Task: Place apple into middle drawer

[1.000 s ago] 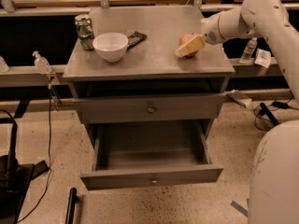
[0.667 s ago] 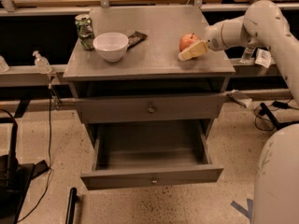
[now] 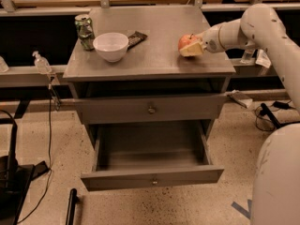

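Note:
The red-orange apple (image 3: pixel 185 41) sits on the right side of the grey cabinet top (image 3: pixel 154 55). My gripper (image 3: pixel 192 49) is right beside the apple on its right and front side, touching or almost touching it, with the white arm reaching in from the right. The middle drawer (image 3: pixel 152 176) is pulled out below, and its inside shows nothing in it. The knobbed drawer above it (image 3: pixel 150 109) is closed.
A white bowl (image 3: pixel 111 46), a green can (image 3: pixel 85 31) and a dark flat packet (image 3: pixel 135 38) stand on the left half of the cabinet top. A sanitiser bottle (image 3: pixel 41 63) sits on the rail at left. Cables lie on the floor at both sides.
The gripper first covered the apple; it has shifted slightly right and down, so the apple now shows at its left. The arm's elbow has dropped lower.

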{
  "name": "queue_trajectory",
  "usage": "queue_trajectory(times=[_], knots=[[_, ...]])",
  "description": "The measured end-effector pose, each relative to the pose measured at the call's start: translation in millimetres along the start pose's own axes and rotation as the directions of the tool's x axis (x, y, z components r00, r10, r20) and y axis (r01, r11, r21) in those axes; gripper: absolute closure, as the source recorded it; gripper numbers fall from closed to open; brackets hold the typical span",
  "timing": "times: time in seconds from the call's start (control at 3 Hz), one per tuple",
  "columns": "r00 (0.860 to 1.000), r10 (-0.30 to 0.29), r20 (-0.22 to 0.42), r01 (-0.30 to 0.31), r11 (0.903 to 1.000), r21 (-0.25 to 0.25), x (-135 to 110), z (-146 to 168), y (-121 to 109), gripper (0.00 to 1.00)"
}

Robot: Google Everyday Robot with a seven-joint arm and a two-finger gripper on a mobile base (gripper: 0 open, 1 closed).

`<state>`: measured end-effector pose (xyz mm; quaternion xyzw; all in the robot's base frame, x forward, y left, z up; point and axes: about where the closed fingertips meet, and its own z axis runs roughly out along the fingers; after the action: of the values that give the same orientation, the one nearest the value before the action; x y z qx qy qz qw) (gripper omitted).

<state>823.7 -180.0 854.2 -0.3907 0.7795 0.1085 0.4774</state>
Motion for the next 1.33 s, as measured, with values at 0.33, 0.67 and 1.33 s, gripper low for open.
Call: queue_trajectory(times=[0.33, 0.67, 1.33], knots=[[1.000, 0.000, -0.001, 0.000, 1.0000, -0.005, 1, 3, 2, 0.67], [0.998, 0.012, 0.061, -0.007, 0.9969, -0.079, -9, 5, 14, 0.91], [0.975, -0.103, 0.196, 0.156, 0.9467, -0.282, -72, -61, 99, 1.00]])
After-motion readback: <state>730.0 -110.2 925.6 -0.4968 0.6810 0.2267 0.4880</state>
